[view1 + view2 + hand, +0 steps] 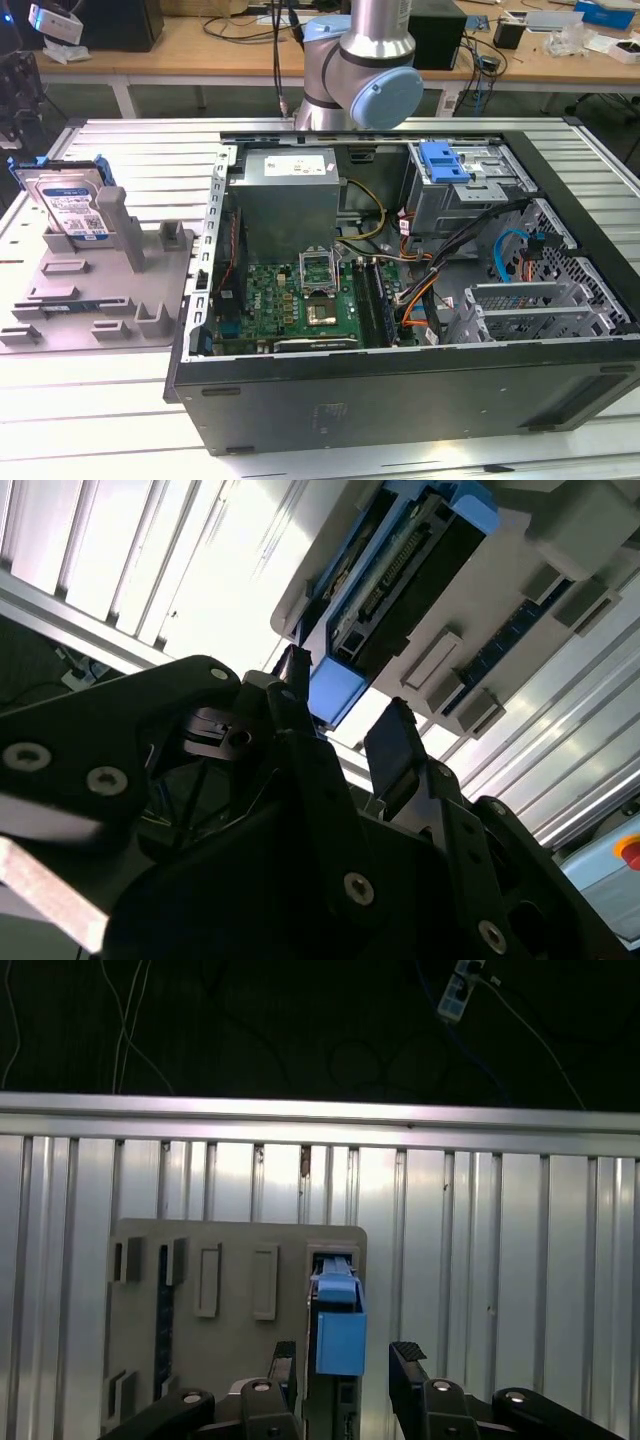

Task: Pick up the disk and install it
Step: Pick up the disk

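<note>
Disk (72, 205): one, upright in stand (110, 300); gripper (345, 1358) above, two fingers (408, 1362) spread.

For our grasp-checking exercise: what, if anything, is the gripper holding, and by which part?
Nothing: the open gripper hovers at the blue end of the disk in its grey holder, not touching it.

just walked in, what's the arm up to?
The arm's gripper is open at the disk, which stands upright in a grey holder on the slatted table, to the exterior view's left of the open computer case. In the first wrist view its fingers sit either side of the disk's blue frame, with gaps. Nothing gripped, nothing installed yet.
</note>
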